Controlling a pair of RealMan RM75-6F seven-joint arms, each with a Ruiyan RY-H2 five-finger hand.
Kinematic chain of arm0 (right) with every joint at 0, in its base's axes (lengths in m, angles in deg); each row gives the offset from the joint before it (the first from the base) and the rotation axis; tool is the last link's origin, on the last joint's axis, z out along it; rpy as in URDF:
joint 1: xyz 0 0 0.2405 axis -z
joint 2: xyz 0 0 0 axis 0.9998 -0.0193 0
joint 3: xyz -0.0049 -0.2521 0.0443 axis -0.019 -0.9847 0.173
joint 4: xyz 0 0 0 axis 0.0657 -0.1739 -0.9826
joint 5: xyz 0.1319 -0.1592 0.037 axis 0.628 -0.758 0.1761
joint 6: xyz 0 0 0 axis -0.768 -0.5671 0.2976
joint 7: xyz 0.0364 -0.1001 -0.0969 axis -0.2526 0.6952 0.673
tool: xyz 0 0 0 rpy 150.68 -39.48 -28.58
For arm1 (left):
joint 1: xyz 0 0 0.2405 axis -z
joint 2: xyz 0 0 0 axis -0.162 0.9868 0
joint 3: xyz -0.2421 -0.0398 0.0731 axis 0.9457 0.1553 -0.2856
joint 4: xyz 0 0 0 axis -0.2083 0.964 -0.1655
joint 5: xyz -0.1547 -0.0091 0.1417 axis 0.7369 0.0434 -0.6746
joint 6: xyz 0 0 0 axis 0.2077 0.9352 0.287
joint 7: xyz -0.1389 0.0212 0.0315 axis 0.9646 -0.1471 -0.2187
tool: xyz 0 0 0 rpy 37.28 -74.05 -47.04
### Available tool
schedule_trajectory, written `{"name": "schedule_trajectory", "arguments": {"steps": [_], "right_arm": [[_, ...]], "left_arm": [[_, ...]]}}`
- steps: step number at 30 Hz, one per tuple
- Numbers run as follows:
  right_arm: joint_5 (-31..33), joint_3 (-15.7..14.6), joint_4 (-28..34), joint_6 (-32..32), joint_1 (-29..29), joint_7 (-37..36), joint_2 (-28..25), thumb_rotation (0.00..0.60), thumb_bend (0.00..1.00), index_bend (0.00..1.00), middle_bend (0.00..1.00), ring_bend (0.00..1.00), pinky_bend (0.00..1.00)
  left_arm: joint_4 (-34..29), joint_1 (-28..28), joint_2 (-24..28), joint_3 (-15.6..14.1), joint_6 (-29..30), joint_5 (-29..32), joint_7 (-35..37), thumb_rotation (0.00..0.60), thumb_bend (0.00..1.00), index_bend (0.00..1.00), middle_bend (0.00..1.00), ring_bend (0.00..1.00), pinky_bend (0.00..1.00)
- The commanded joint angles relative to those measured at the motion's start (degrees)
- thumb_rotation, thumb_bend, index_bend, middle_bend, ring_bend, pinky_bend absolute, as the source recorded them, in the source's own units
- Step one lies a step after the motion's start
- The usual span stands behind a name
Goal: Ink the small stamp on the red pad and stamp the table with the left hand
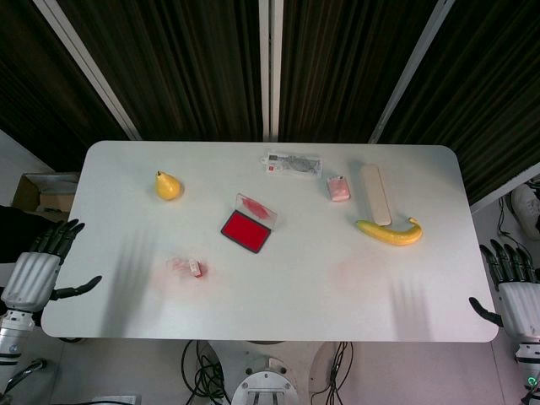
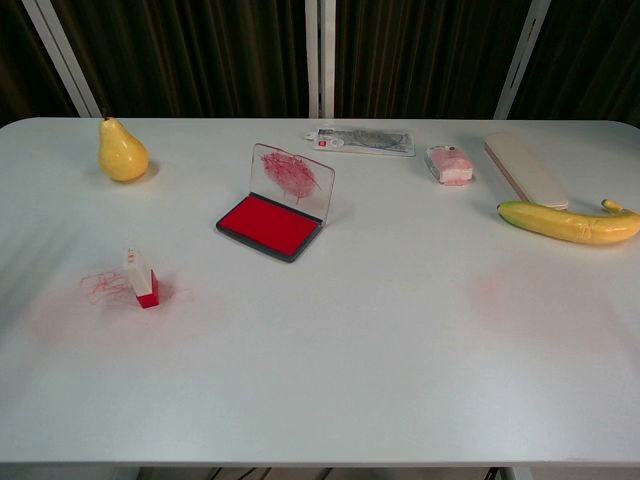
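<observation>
Left hand (image 1: 38, 268) sat off the table's (image 1: 337, 295) left edge, fingers spread, thumb out toward the table, holding nothing; seen in head view only. Right hand (image 1: 513, 287) was off the right edge, fingers apart and pointing up, also empty. Small stamp (image 2: 141, 277) stood upright on the table well to the inner side of the left hand, clear of it, red base down, white top; smeared red ink marks (image 2: 101, 284) lay just beside it on the side nearer the left hand. Red pad (image 2: 270, 224) lay further in from the stamp and further from the left hand, its clear lid (image 2: 292, 177) standing open, ink-smudged. Yellow pear (image 2: 122, 153) sat beyond the stamp, toward the far edge. Toward the right hand's side: banana (image 2: 568, 221) closest to it, a long pale flat case (image 2: 526, 169) touching or just beside the banana's far side, a small pink packet (image 2: 451, 164) near that, and a flat clear packet (image 2: 363, 140) at the far middle. Faint pinkish stains (image 2: 490, 290) showed on the tabletop between the pad and the right hand
</observation>
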Motion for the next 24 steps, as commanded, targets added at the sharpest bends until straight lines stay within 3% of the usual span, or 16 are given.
{"name": "schedule_trajectory", "arguments": {"steps": [1,7,9,12,15,17,18,19,21,24], "right_arm": [[-0.04,-0.02,-0.05,-0.02,-0.03,0.02,0.04,0.600,0.09,0.00,0.00,0.00,0.00],[-0.23,-0.16,-0.26,0.29,0.15,-0.22,0.04,0.600,0.09,0.00,0.00,0.00,0.00],[-0.26,-0.17,-0.32,0.53,0.27,-0.41,-0.04,0.600,0.09,0.00,0.00,0.00,0.00],[-0.33,-0.17,-0.39,0.80,0.39,-0.65,-0.19,0.600,0.09,0.00,0.00,0.00,0.00],[-0.34,-0.16,-0.31,0.87,0.42,-0.78,-0.30,0.600,0.09,0.00,0.00,0.00,0.00],[-0.21,-0.07,-0.16,0.76,0.36,-0.76,-0.35,0.600,0.09,0.00,0.00,0.00,0.00],[-0.16,-0.04,-0.06,0.62,0.29,-0.70,-0.38,0.600,0.09,0.00,0.00,0.00,0.00],[-0.10,-0.02,0.03,0.45,0.21,-0.57,-0.41,0.600,0.09,0.00,0.00,0.00,0.00],[-0.03,-0.05,0.28,0.00,0.02,-0.14,-0.49,0.600,0.09,0.00,0.00,0.00,0.00],[0.15,-0.12,0.54,-0.71,-0.23,0.48,-0.61,0.600,0.09,0.00,0.00,0.00,0.00]], "left_arm": [[0.02,-0.02,-0.05,0.05,0.14,-0.07,0.04,0.151,0.12,0.04,0.03,0.03,0.17],[0.03,-0.22,-0.24,-0.13,0.83,-0.81,0.07,0.160,0.12,0.04,0.03,0.03,0.17],[0.10,-0.22,-0.28,-0.13,1.31,-1.35,0.22,0.192,0.12,0.04,0.03,0.03,0.17],[0.53,-0.07,-0.40,0.01,2.38,-2.56,0.65,0.291,0.12,0.04,0.03,0.03,0.17],[1.54,0.15,-0.86,0.25,3.85,-4.09,1.05,0.447,0.12,0.04,0.04,0.04,0.20],[2.72,0.30,-1.70,0.99,5.39,-4.79,0.31,0.549,0.11,0.06,0.06,0.12,0.30],[3.26,0.43,-2.12,1.27,6.01,-5.19,0.08,0.594,0.11,0.10,0.11,0.24,0.44],[3.62,0.64,-2.44,1.40,6.33,-5.62,0.35,0.600,0.11,0.13,0.15,0.38,0.59],[4.16,1.27,-2.93,1.17,6.30,-6.81,1.23,0.600,0.11,0.19,0.24,0.59,0.77],[6.37,2.42,-4.73,0.97,6.79,-9.34,0.54,0.600,0.11,0.29,0.38,0.77,0.92]]}}
